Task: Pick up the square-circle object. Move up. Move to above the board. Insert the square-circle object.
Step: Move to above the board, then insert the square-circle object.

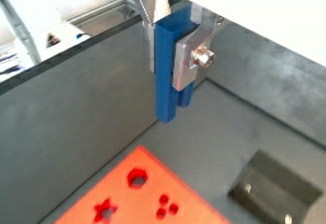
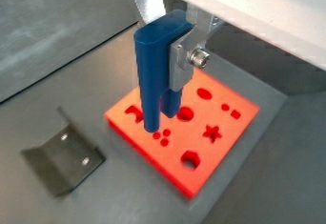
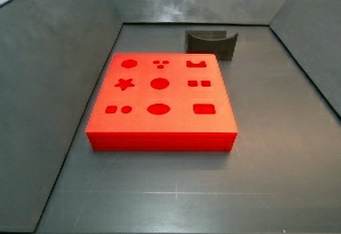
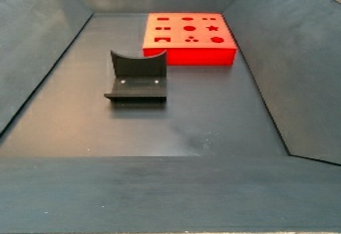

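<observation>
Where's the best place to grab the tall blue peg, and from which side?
Near its top, coming from above. The square-circle object stands upright, long and slender, with flat sides, so the gripper clamps those sides with its silver fingers. That leaves the lower end free to go into the board. It is already held this way.

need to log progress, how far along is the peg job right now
Done: the gripper holds the square-circle object off the floor, in both wrist views. In hand: carrying it over the board. Left: insertion; in both side views the board's cutouts hold no peg.
</observation>
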